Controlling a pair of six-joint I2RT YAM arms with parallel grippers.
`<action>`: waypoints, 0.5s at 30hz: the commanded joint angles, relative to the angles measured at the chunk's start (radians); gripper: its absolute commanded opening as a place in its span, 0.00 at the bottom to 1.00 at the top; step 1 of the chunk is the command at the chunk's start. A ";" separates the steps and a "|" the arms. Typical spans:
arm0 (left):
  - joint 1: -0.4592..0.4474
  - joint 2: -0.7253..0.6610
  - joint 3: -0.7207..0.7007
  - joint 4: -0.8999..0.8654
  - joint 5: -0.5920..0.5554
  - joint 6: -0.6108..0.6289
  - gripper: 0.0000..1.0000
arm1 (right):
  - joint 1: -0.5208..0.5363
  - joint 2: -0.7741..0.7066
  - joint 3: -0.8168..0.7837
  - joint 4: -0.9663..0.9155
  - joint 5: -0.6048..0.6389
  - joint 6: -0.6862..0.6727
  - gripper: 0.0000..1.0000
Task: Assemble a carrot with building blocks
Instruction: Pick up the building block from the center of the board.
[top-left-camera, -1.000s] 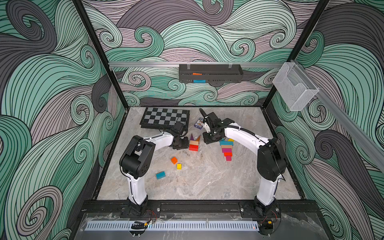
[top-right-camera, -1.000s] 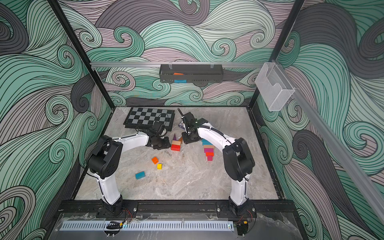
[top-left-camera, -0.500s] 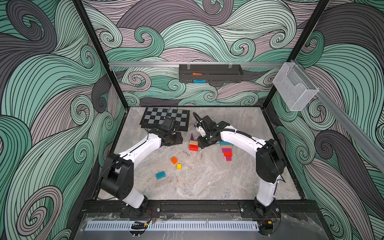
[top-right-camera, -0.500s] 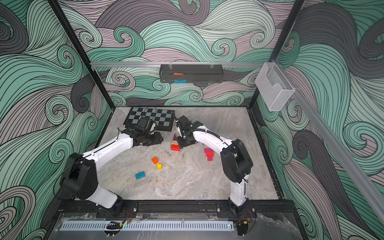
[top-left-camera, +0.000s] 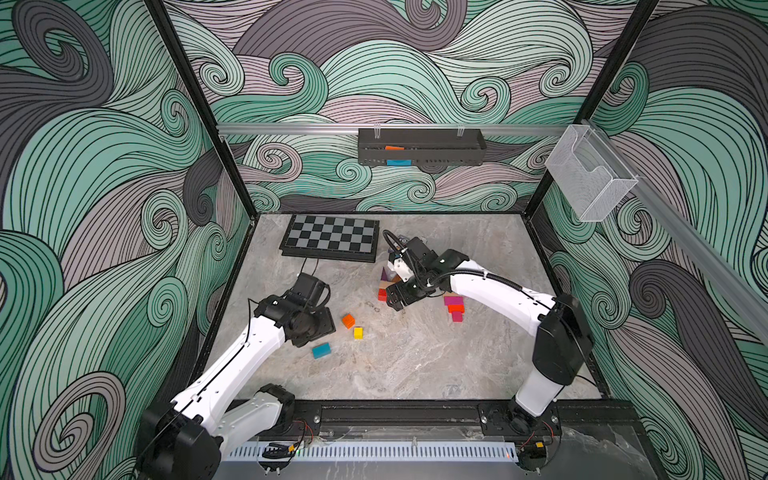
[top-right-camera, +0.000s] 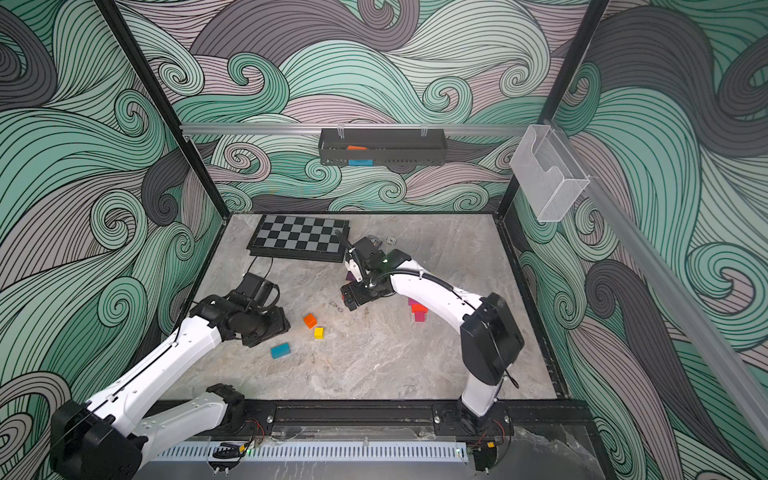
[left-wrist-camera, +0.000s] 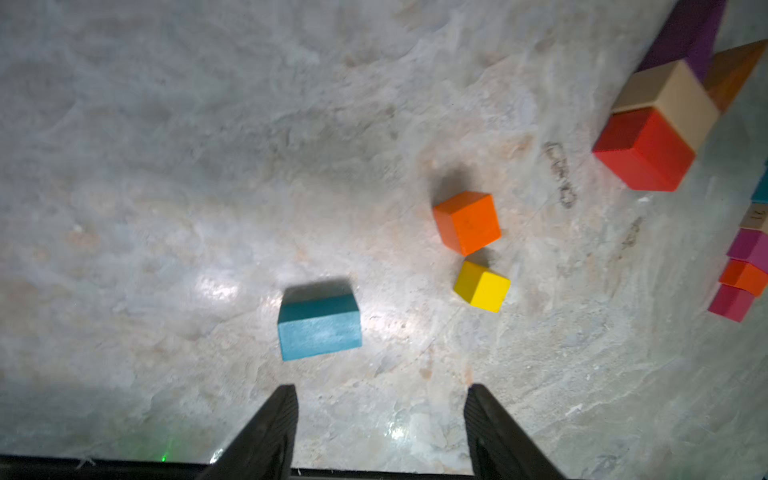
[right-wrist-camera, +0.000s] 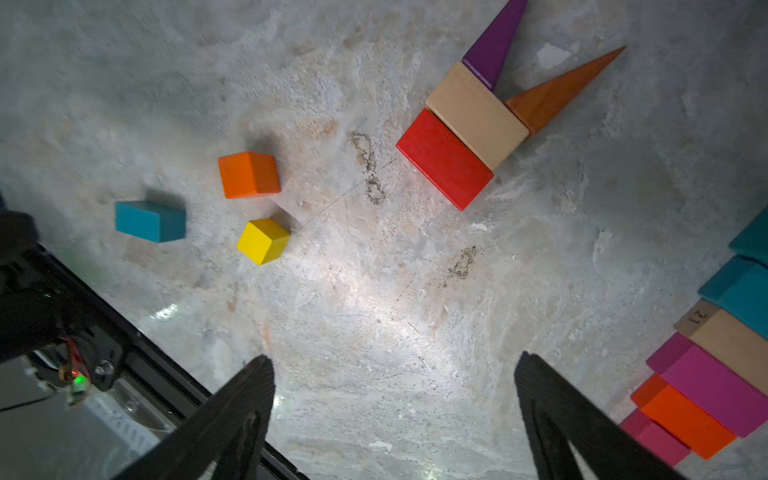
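A red block (right-wrist-camera: 444, 160), a beige block (right-wrist-camera: 476, 112), a purple wedge (right-wrist-camera: 492, 45) and a brown wedge (right-wrist-camera: 557, 93) lie joined on the marble floor. Apart from them lie an orange cube (left-wrist-camera: 467, 222), a yellow cube (left-wrist-camera: 482, 286) and a teal block (left-wrist-camera: 319, 328). My left gripper (left-wrist-camera: 380, 399) hangs open above the floor just short of the teal block, holding nothing. The right gripper (right-wrist-camera: 395, 374) is wide open and empty, hovering beside the red block (top-left-camera: 382, 294). A row of teal, beige, pink and orange blocks (right-wrist-camera: 715, 386) lies under the right arm.
A black-and-grey chessboard (top-left-camera: 330, 239) lies at the back left of the floor. A black tray (top-left-camera: 420, 146) hangs on the back wall and a clear holder (top-left-camera: 590, 178) on the right rail. Black frame posts stand at the corners.
Both grippers have opened. The left arm has pulled back from the joined blocks toward the front left, near the teal block. The right gripper has shifted slightly left and forward.
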 joint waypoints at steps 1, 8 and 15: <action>-0.008 -0.067 -0.059 -0.061 -0.010 -0.084 0.67 | -0.007 -0.053 -0.042 -0.018 -0.046 0.023 0.99; -0.045 -0.009 -0.093 0.004 -0.024 -0.109 0.71 | -0.021 -0.111 -0.099 -0.018 -0.061 0.022 0.99; -0.072 0.085 -0.128 0.059 -0.103 -0.140 0.72 | -0.036 -0.140 -0.116 -0.013 -0.076 0.015 0.99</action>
